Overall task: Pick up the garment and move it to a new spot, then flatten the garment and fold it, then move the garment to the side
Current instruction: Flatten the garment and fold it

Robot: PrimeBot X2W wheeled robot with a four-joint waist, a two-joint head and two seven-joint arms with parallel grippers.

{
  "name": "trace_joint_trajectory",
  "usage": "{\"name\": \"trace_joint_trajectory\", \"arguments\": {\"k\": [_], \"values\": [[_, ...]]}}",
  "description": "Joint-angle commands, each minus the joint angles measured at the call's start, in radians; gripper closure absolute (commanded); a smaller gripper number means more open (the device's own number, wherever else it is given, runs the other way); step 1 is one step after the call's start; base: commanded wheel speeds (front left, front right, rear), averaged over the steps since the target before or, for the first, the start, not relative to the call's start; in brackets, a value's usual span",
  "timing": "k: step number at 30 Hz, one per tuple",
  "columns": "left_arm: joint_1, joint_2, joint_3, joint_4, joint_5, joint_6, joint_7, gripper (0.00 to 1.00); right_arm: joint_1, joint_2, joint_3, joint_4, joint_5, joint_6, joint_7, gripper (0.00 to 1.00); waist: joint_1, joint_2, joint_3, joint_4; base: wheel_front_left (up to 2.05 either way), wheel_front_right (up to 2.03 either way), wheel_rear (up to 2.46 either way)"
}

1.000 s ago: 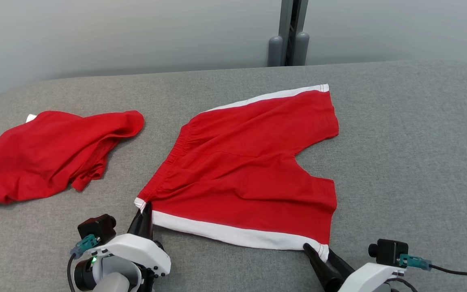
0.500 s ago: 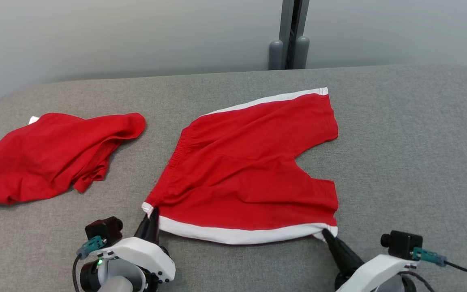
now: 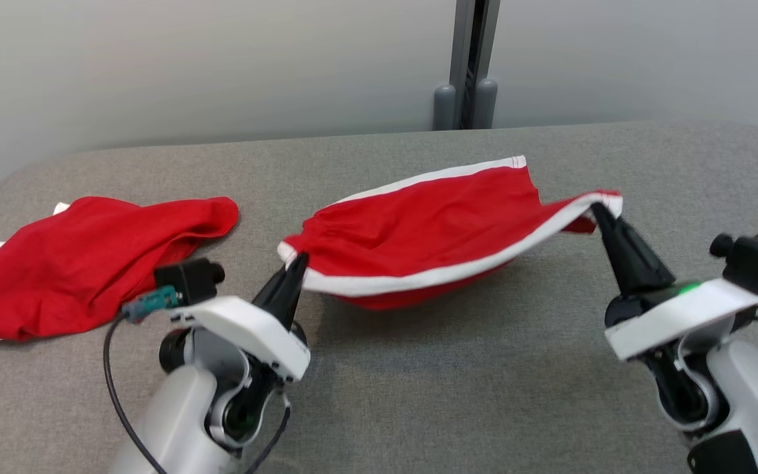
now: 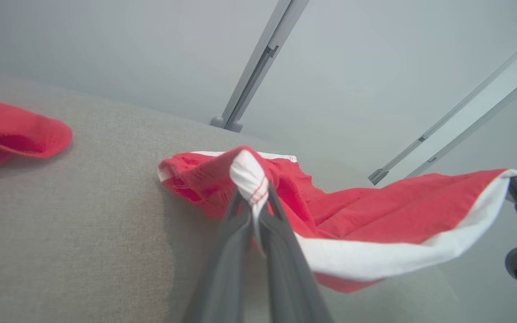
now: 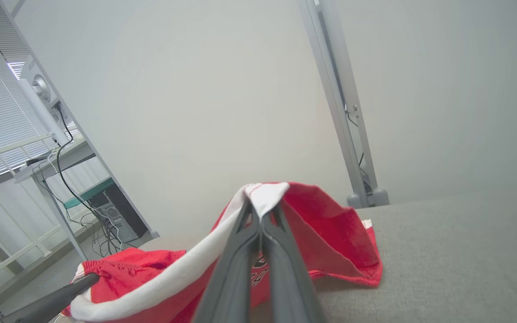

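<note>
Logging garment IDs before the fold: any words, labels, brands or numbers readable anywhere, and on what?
No readable text anywhere.
On the red shorts, dark marks between the right gripper's fingers in the right wrist view: too hidden to read.
The other red garment: nothing printed that shows.

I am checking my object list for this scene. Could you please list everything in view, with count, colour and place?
shorts: one, red with white trim, near edge lifted between the grippers, the rest on the table
other garment: one, red with white trim, crumpled on the table's left
table: one, grey fabric top
post: one, grey, behind the table
desk: one, pale, with black cables, beyond the table
left gripper: dark fingers, shut on a shorts corner
right gripper: dark fingers, shut on another corner
</note>
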Motion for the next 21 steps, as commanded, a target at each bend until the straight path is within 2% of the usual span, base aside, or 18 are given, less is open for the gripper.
{"name": "trace_joint_trajectory", "arguments": {"k": [1, 8, 11, 15, 18, 19, 21], "values": [[-0.044, 0.007, 0.008, -0.041, -0.014, 0.008, 0.033, 1.00, -0.040, -0.014, -0.013, -0.008, -0.014, 0.000, -0.008, 1.00, 0.0000, 0.0000, -0.011, -0.002, 0.00, 0.00, 0.00], [-0.213, -0.001, 0.055, -0.209, -0.116, 0.097, 0.232, 1.00, -0.247, -0.038, -0.048, -0.025, -0.065, 0.000, 0.026, 1.00, 0.0000, 0.0000, -0.046, -0.011, 0.00, 0.00, 0.00], [-0.297, -0.009, 0.082, -0.248, -0.165, 0.155, 0.298, 1.00, -0.323, -0.031, -0.073, -0.025, -0.081, 0.000, 0.052, 1.00, 0.0000, 0.0000, -0.052, -0.019, 0.00, 0.00, 0.00], [-0.395, -0.014, 0.118, -0.272, -0.222, 0.253, 0.356, 1.00, -0.416, -0.003, -0.121, -0.007, -0.096, 0.000, 0.107, 1.00, 0.0000, 0.0000, -0.040, -0.033, 0.00, 0.00, 0.00], [-0.458, -0.018, 0.129, -0.270, -0.243, 0.310, 0.390, 1.00, -0.479, 0.010, -0.157, 0.010, -0.111, 0.000, 0.152, 1.00, 0.0000, 0.0000, -0.009, -0.041, 0.00, 0.00, 0.00], [-0.458, -0.018, 0.129, -0.270, -0.243, 0.310, 0.390, 1.00, -0.479, 0.010, -0.157, 0.010, -0.111, 0.000, 0.152, 1.00, 0.0000, 0.0000, -0.009, -0.041, 0.00, 0.00, 0.00], [-0.522, -0.009, 0.140, -0.250, -0.239, 0.351, 0.416, 1.00, -0.547, 0.029, -0.183, 0.030, -0.120, 0.000, 0.197, 1.00, 0.0000, 0.0000, 0.046, -0.048, 0.00, 0.00, 0.00]]}}
